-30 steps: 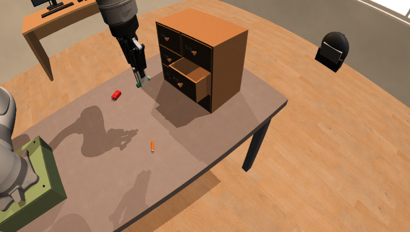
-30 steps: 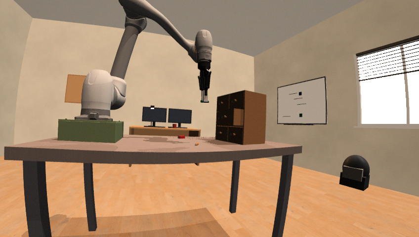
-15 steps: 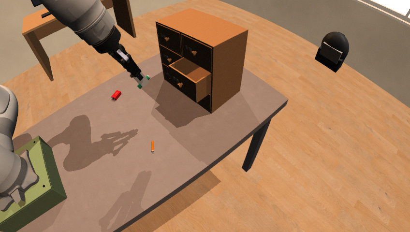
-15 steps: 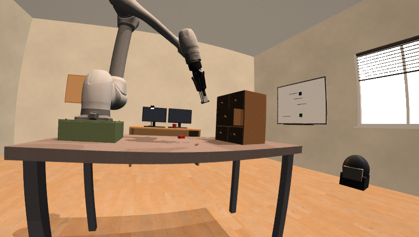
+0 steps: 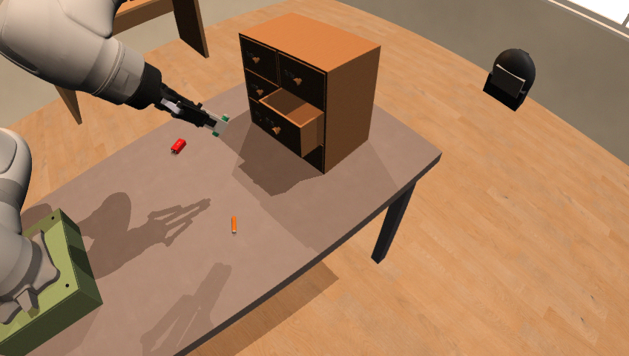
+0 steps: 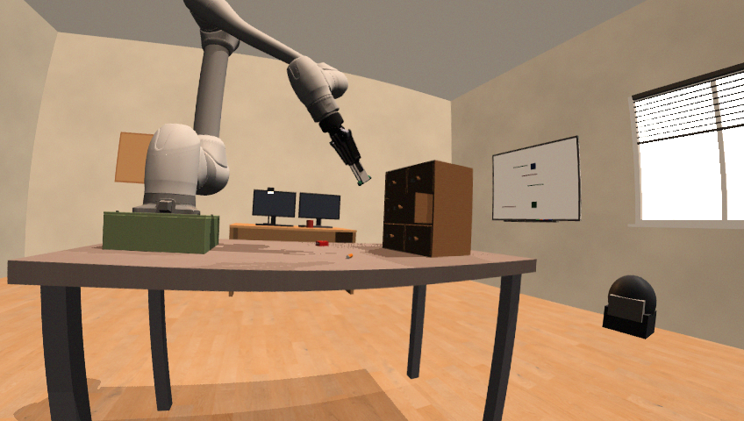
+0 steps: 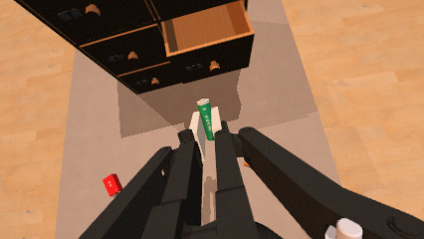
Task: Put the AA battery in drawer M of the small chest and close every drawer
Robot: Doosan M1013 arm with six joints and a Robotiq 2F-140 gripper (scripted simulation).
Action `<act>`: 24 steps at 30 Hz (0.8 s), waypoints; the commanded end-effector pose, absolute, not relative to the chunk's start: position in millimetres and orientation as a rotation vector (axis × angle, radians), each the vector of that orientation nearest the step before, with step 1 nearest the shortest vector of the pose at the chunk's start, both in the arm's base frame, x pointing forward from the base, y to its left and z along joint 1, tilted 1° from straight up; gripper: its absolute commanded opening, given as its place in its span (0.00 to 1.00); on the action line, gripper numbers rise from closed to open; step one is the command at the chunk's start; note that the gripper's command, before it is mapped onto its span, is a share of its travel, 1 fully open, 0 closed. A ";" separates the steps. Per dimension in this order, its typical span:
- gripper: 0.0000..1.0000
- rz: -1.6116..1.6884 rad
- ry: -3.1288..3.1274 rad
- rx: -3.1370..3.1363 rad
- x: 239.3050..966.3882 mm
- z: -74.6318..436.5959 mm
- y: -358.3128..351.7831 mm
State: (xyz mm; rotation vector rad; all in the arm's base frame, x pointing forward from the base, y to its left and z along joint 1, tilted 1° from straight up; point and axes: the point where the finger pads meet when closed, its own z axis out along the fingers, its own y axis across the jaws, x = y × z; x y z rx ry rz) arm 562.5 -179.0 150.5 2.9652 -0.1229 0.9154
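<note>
Green AA batt [image 7: 206,120], white cap, pinched in hand [image 7: 208,133]

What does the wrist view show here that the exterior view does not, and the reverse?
Only the wrist view shows the open drawer's bare wooden floor and the green battery's full length clamped between the fingers.

Only the exterior view shows the arm's base on its green block, the whiteboard, the window and how high the gripper sits above the table.

Both show the chest, the red item and the shut gripper.
</note>
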 end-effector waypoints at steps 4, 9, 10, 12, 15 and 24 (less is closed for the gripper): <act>0.06 1.078 -0.111 2.929 558.6 148.8 -179.7; 0.06 1.145 -0.110 2.903 557.5 148.2 -179.5; 0.06 1.160 -0.110 2.894 557.2 148.1 -179.9; 0.06 1.193 -0.109 2.883 556.7 147.6 -179.2; 0.06 1.241 -0.109 2.860 555.9 147.3 -179.5; 0.06 1.360 -0.107 2.802 554.1 146.2 -179.4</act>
